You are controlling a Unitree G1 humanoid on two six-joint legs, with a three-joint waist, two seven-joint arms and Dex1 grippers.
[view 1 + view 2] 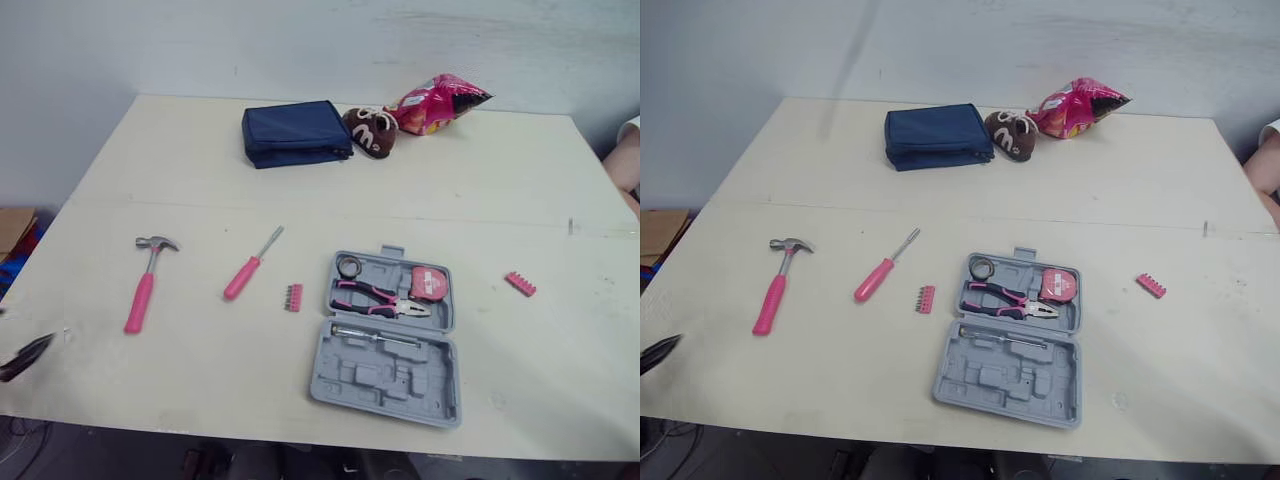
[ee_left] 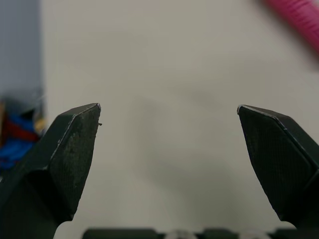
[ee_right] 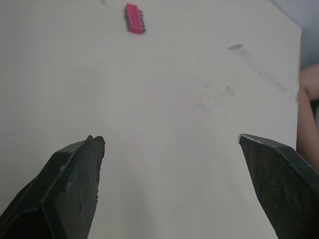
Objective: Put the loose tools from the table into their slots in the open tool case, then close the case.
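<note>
An open grey tool case (image 1: 390, 375) lies at the table's front centre. Its far half holds pink pliers (image 1: 380, 298), a pink tape measure (image 1: 428, 283) and a small ring (image 1: 348, 266). To its left lie a pink bit holder (image 1: 293, 297), a pink-handled screwdriver (image 1: 250, 266) and a pink-handled hammer (image 1: 148, 280). A second pink bit holder (image 1: 520, 284) lies to the case's right. My left gripper (image 2: 168, 107) is open over the table's front left edge, with the hammer handle (image 2: 299, 20) blurred beyond it. My right gripper (image 3: 170, 138) is open above bare table, short of that second bit holder (image 3: 134, 18).
At the back of the table (image 1: 200, 180) sit a navy pouch (image 1: 296, 133), a brown plush item (image 1: 371, 130) and a pink snack bag (image 1: 438, 103). A person's arm (image 1: 625, 160) shows at the right edge. A cardboard box (image 1: 12, 228) stands off the left side.
</note>
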